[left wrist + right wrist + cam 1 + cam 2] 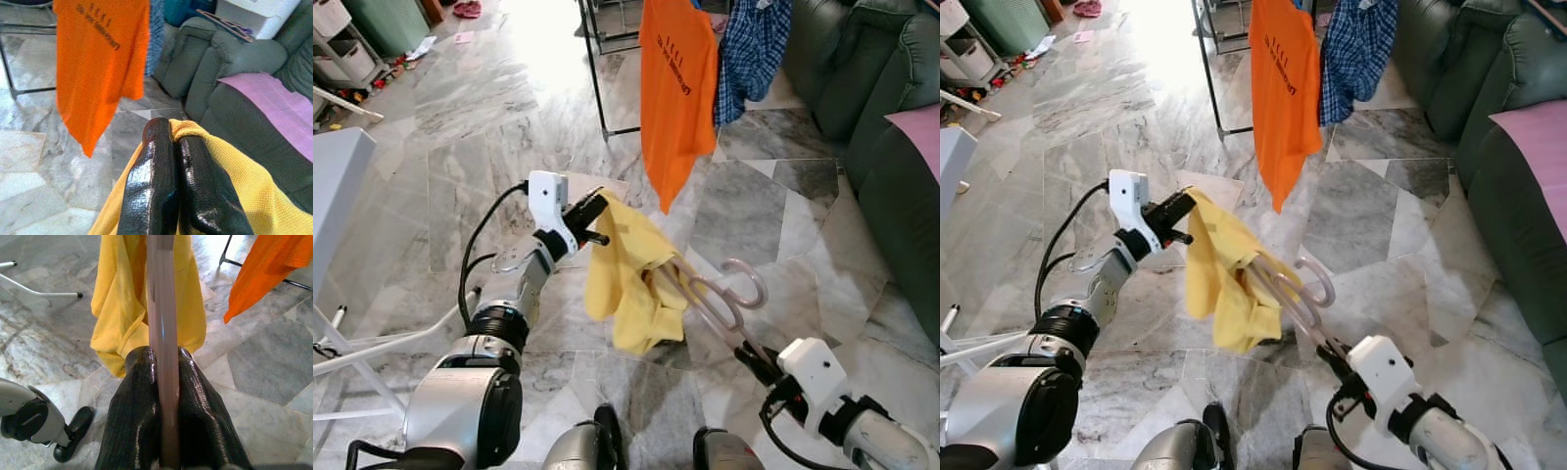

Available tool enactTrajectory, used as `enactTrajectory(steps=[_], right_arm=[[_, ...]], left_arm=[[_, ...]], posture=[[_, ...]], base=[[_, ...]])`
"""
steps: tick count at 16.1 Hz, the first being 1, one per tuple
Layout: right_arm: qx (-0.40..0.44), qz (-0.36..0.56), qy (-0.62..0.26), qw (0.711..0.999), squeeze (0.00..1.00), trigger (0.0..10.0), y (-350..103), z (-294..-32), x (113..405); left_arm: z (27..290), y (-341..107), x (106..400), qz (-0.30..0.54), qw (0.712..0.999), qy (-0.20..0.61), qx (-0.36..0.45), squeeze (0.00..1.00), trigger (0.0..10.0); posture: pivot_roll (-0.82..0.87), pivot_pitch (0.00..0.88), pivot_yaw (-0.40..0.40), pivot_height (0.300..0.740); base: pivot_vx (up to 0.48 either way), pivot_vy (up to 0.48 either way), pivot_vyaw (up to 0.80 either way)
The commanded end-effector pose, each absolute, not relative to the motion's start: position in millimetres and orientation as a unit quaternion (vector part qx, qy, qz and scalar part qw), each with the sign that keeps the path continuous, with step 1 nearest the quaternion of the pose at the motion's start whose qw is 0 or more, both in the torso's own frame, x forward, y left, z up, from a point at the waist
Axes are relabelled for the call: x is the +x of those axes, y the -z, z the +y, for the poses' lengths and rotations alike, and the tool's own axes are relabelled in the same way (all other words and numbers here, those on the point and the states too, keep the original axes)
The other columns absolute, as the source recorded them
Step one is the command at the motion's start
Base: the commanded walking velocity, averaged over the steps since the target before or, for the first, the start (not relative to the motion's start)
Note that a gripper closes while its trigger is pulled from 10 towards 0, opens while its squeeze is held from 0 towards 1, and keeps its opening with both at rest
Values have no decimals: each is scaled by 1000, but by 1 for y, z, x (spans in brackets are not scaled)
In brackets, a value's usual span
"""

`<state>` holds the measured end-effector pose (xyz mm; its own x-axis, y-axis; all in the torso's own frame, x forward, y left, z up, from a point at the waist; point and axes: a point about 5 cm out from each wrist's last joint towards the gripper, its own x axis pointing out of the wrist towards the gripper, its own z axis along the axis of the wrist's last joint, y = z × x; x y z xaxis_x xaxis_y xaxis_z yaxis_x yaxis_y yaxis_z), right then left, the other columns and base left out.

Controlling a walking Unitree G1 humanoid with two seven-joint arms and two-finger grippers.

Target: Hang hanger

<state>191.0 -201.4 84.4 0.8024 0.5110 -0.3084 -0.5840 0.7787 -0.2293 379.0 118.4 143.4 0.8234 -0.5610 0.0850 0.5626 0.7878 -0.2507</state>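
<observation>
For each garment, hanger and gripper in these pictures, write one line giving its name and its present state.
Yellow shirt: draped on the hanger, one end pinched by the left gripper.
Pink hanger: off the rack, held up by the right gripper.
Left gripper: shut on the yellow shirt.
Right gripper: shut on the pink hanger.
Orange shirt: hanging on the rack.
Blue checked shirt: hanging beside it.

We lose the top of the orange T-shirt (677, 88) at the frame edge, and the draped yellow shirt (625, 274) hides one end of the pale pink plastic hanger (724, 299).
</observation>
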Motion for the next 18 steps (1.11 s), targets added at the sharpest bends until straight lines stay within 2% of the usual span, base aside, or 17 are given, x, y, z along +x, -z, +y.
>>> enactTrajectory(steps=[1, 6, 11, 12, 13, 14, 15, 16, 17, 18], right_arm=[[-154, 99, -300, 936, 0, 10000, -89, -199, 189], [-148, 83, -294, 941, 0, 10000, -95, -200, 189], [-152, 59, -289, 943, 0, 10000, -99, -194, 199], [-152, 56, -290, 943, 0, 10000, -100, -193, 201], [-153, 54, -289, 944, 0, 10000, -101, -193, 202], [-153, 50, -289, 944, 0, 10000, -102, -193, 203], [-153, 47, -289, 944, 0, 10000, -103, -192, 204], [-153, 46, -288, 944, 0, 10000, -103, -192, 204], [-153, 45, -288, 944, 0, 10000, -104, -192, 205], [-154, 44, -288, 944, 0, 10000, -104, -192, 205]], left_arm=[[130, -148, 382, -10, 951, 277, -134, 0, 0], [129, -143, 381, 0, 953, 273, -133, 0, 0], [116, -145, 377, -9, 940, 318, -123, 0, 0], [115, -145, 377, -8, 940, 319, -122, 0, 1804], [115, -144, 377, -6, 941, 318, -116, 0, 7490], [116, -143, 377, -3, 943, 316, -105, 0, 10000], [116, -142, 377, -3, 944, 314, -99, 0, 10000], [117, -142, 377, -2, 944, 314, -100, 47, 10000], [117, -143, 377, -3, 945, 313, -96, 855, 10000], [118, -143, 377, -5, 946, 311, -90, 1000, 10000]], posture=[[-282, 209, 148, 740], [-286, 209, 150, 740], [-275, 209, 155, 740], [-275, 209, 155, 740], [-274, 208, 155, 740], [-274, 207, 157, 740], [-274, 206, 157, 740], [-275, 206, 156, 740], [-275, 205, 157, 740], [-275, 205, 157, 740]], base=[[0, 0, 0], [0, 0, 0], [0, 0, 0], [0, 0, 0], [0, 0, 0], [0, 0, 0], [0, 0, 0], [0, 0, 0], [0, 0, 0], [0, 0, 0]])
